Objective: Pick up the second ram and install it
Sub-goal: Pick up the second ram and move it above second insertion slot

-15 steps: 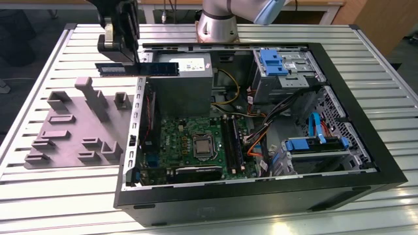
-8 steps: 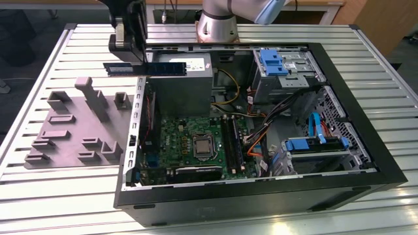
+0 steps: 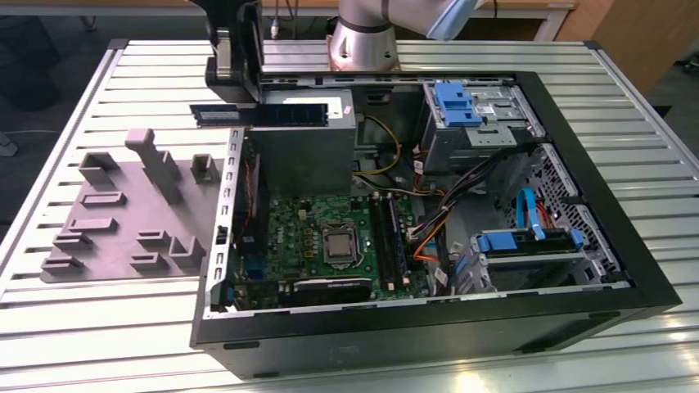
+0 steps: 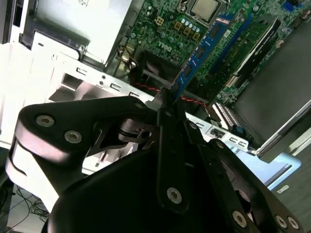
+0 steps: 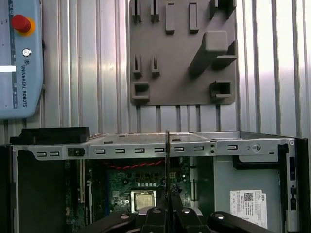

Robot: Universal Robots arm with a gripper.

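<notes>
My gripper [image 3: 245,103] hangs over the back left corner of the open computer case [image 3: 437,327], shut on the second ram [image 3: 262,114]. The stick is a long dark board and lies level above the case's edge. In the second wrist view the ram [image 4: 204,48] sticks out from between my gripper [image 4: 167,104] toward the green motherboard [image 4: 165,24]. In the first wrist view the ram [image 5: 167,165] appears edge-on as a thin line over the case rim, rising from my gripper [image 5: 167,209]. The black memory slots [image 3: 391,237] lie on the motherboard [image 3: 317,237], right of the processor.
A grey fixture plate [image 3: 120,213] with raised blocks lies on the slatted table, at the exterior view's left of the case. The power supply [image 3: 306,143] sits right under the ram. Blue drive brackets [image 3: 453,102] and cables fill the case's right side. A teach pendant [image 5: 19,58] lies on the table.
</notes>
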